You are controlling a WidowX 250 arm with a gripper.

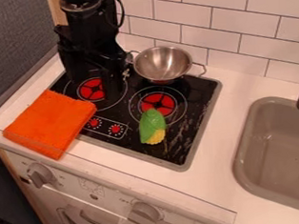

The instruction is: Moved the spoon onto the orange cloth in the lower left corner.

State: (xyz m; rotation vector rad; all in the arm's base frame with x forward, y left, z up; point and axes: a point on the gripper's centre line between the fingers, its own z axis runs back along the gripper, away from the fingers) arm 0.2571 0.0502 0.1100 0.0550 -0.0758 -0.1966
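My black gripper (101, 64) hangs over the upper left part of the black stove top, between the orange cloth and the metal bowl. Its lower part blends into the dark stove surface. The orange cloth (51, 122) lies folded at the left, partly on the white counter and along the stove's left edge, with its lowest corner near the counter's front edge.
A metal bowl with handles (163, 64) stands at the stove's back. A green and yellow toy corn (153, 126) lies on the stove top (193, 109), right of the knobs. At right is a grey sink (244, 148); a tiled wall (233, 25) rises behind.
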